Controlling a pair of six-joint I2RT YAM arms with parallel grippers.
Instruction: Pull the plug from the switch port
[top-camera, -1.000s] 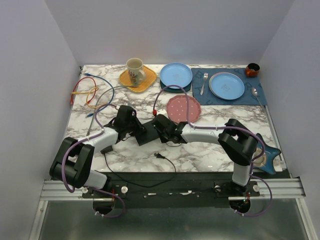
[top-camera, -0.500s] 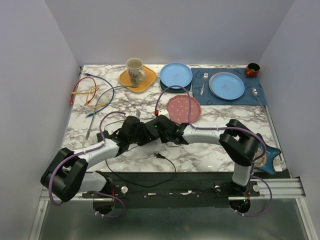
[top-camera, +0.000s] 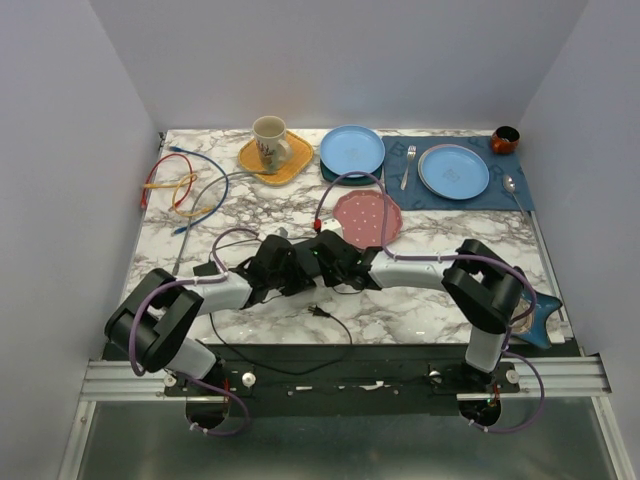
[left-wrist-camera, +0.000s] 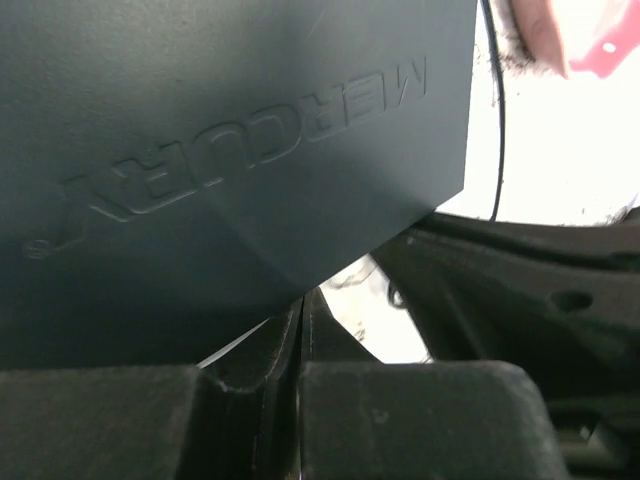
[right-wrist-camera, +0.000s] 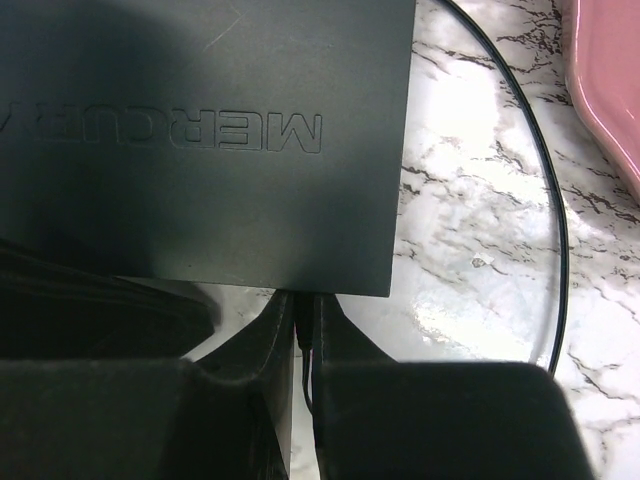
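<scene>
Right gripper (right-wrist-camera: 303, 312) pinching plug (right-wrist-camera: 304, 360) at switch (right-wrist-camera: 200, 130) edge, left gripper (left-wrist-camera: 300, 320) closed just beside switch

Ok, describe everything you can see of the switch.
The switch is a flat, matte-black, plastic-looking box with MERCURY lettering pressed into its top. It sits on the marble table, largely hidden in the overhead view. The right gripper pinches a thin black lead at one edge; the left gripper is shut by the same edge.

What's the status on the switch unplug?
Left gripper shut by switch edge. Right gripper shut on plug, not yet out. Black cable and pink plate alongside, not blocking.
</scene>
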